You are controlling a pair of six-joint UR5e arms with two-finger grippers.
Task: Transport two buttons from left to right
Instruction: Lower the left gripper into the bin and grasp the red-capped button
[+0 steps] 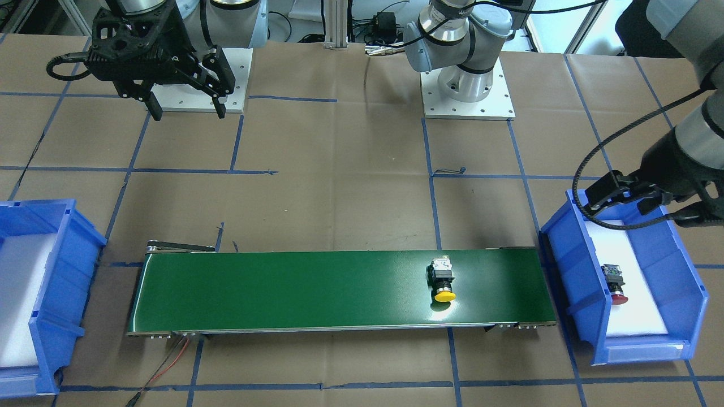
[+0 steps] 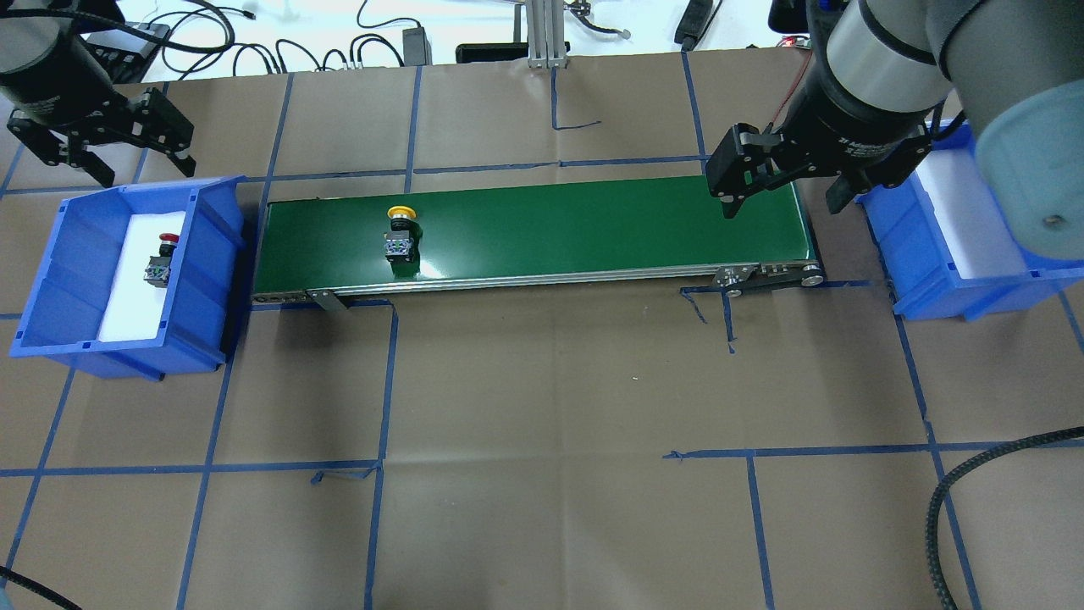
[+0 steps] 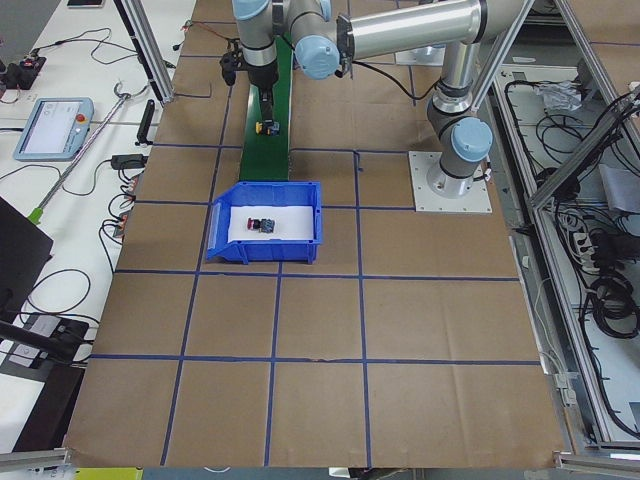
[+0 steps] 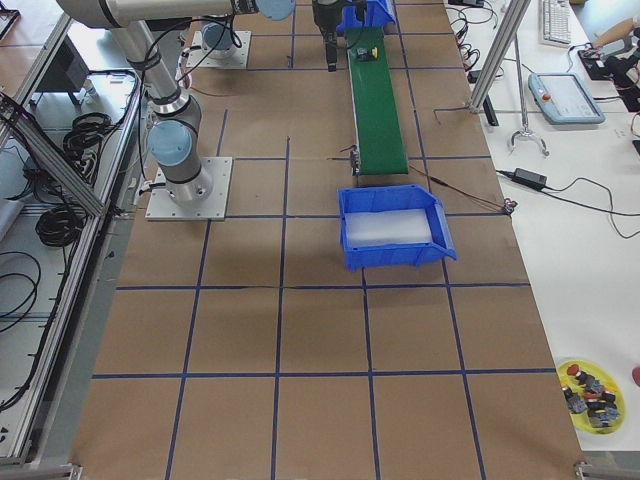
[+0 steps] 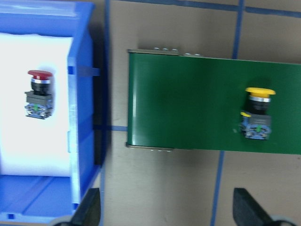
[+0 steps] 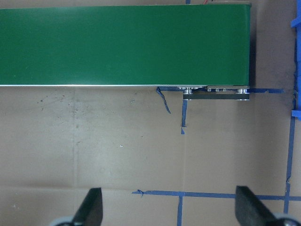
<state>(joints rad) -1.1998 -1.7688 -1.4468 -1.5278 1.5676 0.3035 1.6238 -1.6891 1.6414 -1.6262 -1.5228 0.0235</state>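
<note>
The yellow-capped button [image 2: 400, 232] lies on its side on the green conveyor belt [image 2: 593, 224], near the belt's left end; it also shows as the yellow button [image 5: 257, 114] in the left wrist view. The red-capped button [image 2: 161, 257] lies on the white pad inside the left blue bin [image 2: 51, 280]. My left gripper [image 2: 144, 169] hovers open and empty over the belt's left end, its fingertips [image 5: 89, 209] spread wide. My right gripper [image 2: 783, 203] hangs open and empty above the table beside the belt's right end, with only brown paper below it.
The right blue bin [image 2: 931, 280] stands just past the belt's right end, with a white pad and nothing else visible inside. Blue tape lines grid the brown paper table [image 2: 550, 407]. A black cable [image 2: 957, 491] loops at the near right.
</note>
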